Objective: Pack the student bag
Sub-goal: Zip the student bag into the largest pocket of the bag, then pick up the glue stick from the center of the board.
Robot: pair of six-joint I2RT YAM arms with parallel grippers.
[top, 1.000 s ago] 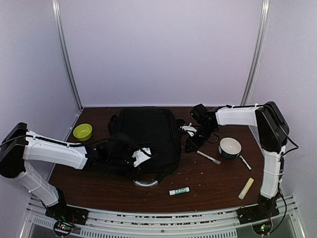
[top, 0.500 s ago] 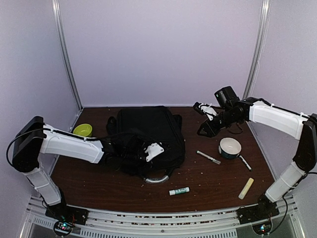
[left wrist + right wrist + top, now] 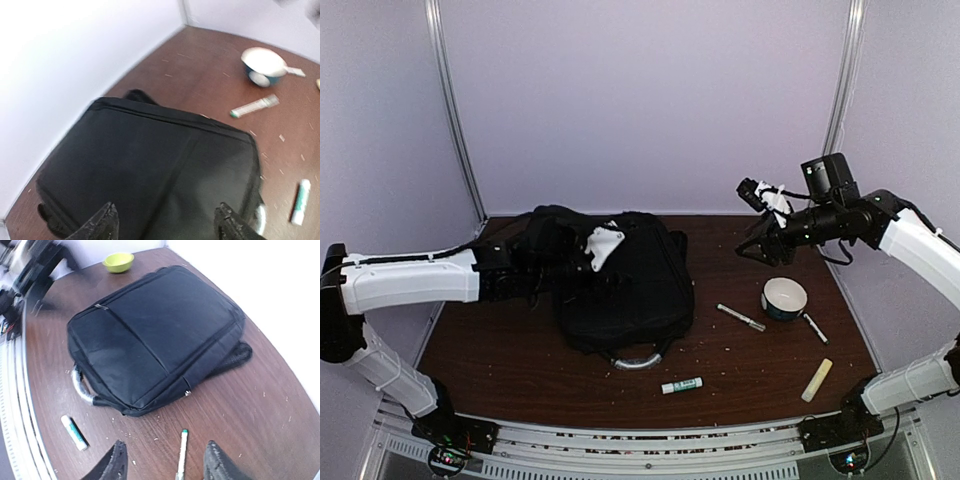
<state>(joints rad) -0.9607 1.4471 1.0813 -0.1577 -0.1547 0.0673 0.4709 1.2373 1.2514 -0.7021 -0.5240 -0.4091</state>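
The student bag point(image 3: 630, 285) is a large black backpack lying flat and zipped at the table's middle-left, its grey handle point(image 3: 636, 359) toward the near edge. My left gripper point(image 3: 598, 260) hovers over the bag's far-left part. In the left wrist view it point(image 3: 167, 222) stands open with only the bag's fabric point(image 3: 150, 165) below. My right gripper point(image 3: 753, 250) hangs high at the back right, away from the bag. In the right wrist view it point(image 3: 165, 452) is open and holds nothing, with the bag point(image 3: 155, 330) beyond it.
A white bowl point(image 3: 784, 296) stands right of the bag. A pen point(image 3: 741, 317), a second marker point(image 3: 815, 328), a green-and-white glue stick point(image 3: 681, 385) and a pale yellow stick point(image 3: 817, 380) lie loose nearby. A green bowl point(image 3: 118, 261) sits at the far left corner.
My left gripper opened, let go of the bag's fabric and rose toward the back left. The right arm lifted and swung right, away from the bag, with its jaws widening.
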